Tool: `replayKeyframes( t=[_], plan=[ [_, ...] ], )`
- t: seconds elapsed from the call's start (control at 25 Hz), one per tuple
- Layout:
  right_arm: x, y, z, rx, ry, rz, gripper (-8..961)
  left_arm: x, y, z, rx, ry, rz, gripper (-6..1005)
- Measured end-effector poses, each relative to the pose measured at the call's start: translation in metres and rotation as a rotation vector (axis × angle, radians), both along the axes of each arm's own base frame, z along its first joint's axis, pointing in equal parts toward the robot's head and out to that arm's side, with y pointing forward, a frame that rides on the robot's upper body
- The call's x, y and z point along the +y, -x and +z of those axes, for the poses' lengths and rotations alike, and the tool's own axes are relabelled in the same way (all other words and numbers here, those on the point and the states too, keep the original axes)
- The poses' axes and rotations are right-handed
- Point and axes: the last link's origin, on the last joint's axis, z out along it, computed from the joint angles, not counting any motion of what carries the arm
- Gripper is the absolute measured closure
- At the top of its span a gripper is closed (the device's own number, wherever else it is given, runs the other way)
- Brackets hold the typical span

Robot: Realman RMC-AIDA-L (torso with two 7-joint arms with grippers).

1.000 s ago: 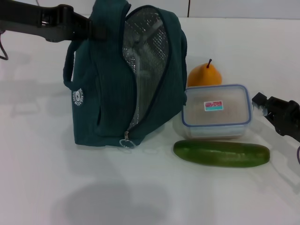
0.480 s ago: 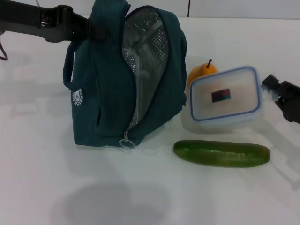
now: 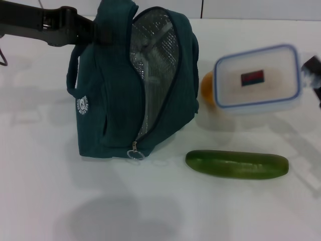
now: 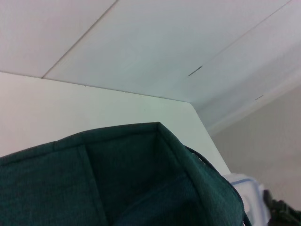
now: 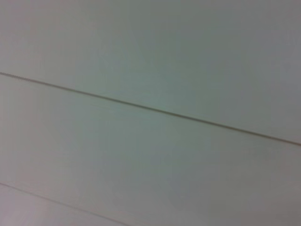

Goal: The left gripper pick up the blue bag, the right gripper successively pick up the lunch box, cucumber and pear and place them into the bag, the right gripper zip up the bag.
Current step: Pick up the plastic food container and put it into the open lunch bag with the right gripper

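The blue bag [image 3: 115, 95] stands upright at the left of the table with its zip open and silver lining showing. My left gripper [image 3: 96, 31] is shut on the bag's top; the teal fabric [image 4: 131, 183] covers much of the lower half of the left wrist view. Right of the bag's opening, the lunch box [image 3: 257, 78] hangs tilted in the air, held at its right end by my right gripper [image 3: 312, 69] at the picture's edge. Only an orange sliver of the pear [image 3: 206, 88] shows behind the box. The cucumber [image 3: 236, 164] lies flat on the table in front.
A ring-pull zipper [image 3: 135, 152] hangs at the bag's lower front. The white table [image 3: 150, 211] extends in front of the bag. The right wrist view shows only pale panels with seams. A corner of the lunch box [image 4: 247, 195] shows past the bag in the left wrist view.
The right gripper has lifted the lunch box off the table, up and to the right, so it now covers most of the pear. Bag, left arm and cucumber have not moved.
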Motion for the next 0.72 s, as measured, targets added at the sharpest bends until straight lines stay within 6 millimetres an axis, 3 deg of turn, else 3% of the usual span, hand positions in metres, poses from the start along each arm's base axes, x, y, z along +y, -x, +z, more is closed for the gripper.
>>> replayKeyframes(
  t=[0.32, 0.72],
  plan=[
    [0.007, 0.018, 0.020, 0.111, -0.085, 0.081, 862, 0.000, 0.000, 0.000, -0.001, 0.004, 0.004, 954],
    [0.031, 0.050, 0.031, 0.195, -0.111, 0.179, 863, 0.000, -0.006, -0.003, -0.031, 0.015, 0.001, 955]
  ],
)
